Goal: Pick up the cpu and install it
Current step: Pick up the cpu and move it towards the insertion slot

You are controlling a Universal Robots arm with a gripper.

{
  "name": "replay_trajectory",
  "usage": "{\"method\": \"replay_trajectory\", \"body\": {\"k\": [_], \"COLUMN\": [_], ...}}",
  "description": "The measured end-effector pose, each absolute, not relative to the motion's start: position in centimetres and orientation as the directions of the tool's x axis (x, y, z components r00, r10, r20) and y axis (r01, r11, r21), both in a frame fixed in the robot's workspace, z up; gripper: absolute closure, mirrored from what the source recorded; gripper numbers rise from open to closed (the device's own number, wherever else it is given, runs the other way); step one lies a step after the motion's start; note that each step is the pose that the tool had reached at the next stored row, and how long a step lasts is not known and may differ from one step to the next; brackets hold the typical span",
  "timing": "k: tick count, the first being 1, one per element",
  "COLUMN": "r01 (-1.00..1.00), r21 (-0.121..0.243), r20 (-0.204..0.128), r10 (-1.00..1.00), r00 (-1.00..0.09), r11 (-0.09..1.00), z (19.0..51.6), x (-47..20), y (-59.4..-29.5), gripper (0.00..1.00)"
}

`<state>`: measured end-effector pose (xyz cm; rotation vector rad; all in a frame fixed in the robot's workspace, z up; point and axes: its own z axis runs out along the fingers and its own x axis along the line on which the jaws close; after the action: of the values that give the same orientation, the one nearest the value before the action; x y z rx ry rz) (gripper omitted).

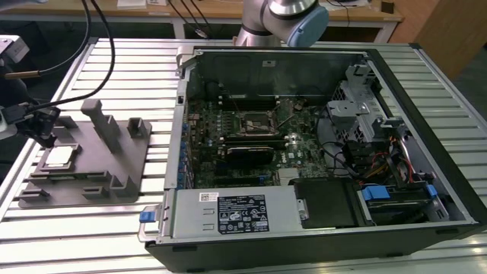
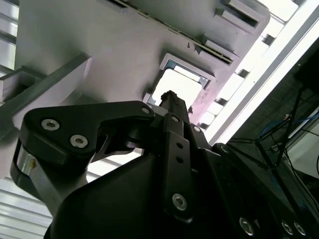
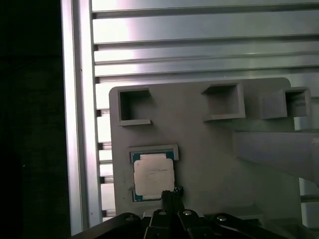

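Black metal links and screw heads of the gripper (image 3: 172, 191) sit closest to the lens in both wrist views, narrowing to a slim dark tip. The pincer is together, as the tip reads as one thin shape. In the first wrist view that tip lies over one edge of the cpu (image 3: 153, 175); contact cannot be judged.

The cpu lies flat with its silvery lid up in a shallow framed pocket of a grey fixture plate (image 3: 209, 149). Nothing clamps it. Three square open pockets stand further along the same plate, and a raised grey post runs beside them.

In the exterior view the gripper hangs over the plate at the exterior view's left, with the cpu just below it. The plate rests on a slatted aluminium table (image 1: 91, 228). Dark cables (image 1: 99, 57) trail down to the wrist.

To the exterior view's right of the plate, well apart from the cpu, an open computer case (image 1: 304, 257) lies on its side. Inside it the motherboard (image 1: 228, 120) faces up, and its square metal-framed socket (image 1: 254, 121) sits near the middle of the board. A boxed power supply (image 1: 228, 214) with a label fills the near part of the case.

Beyond the case stands the arm (image 1: 293, 17), silver with a blue cap, and behind it a wooden bench (image 1: 228, 11).
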<state>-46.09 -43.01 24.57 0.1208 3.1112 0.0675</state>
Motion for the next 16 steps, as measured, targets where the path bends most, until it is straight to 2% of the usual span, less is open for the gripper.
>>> {"method": "replay_trajectory", "body": {"k": [16], "r01": [0.057], "r21": [0.047], "r20": [-0.023], "r10": [0.058], "r00": [-0.998], "r11": [0.997], "z": [22.3], "x": [-46.1], "y": [-43.2], "gripper": [0.89]}}
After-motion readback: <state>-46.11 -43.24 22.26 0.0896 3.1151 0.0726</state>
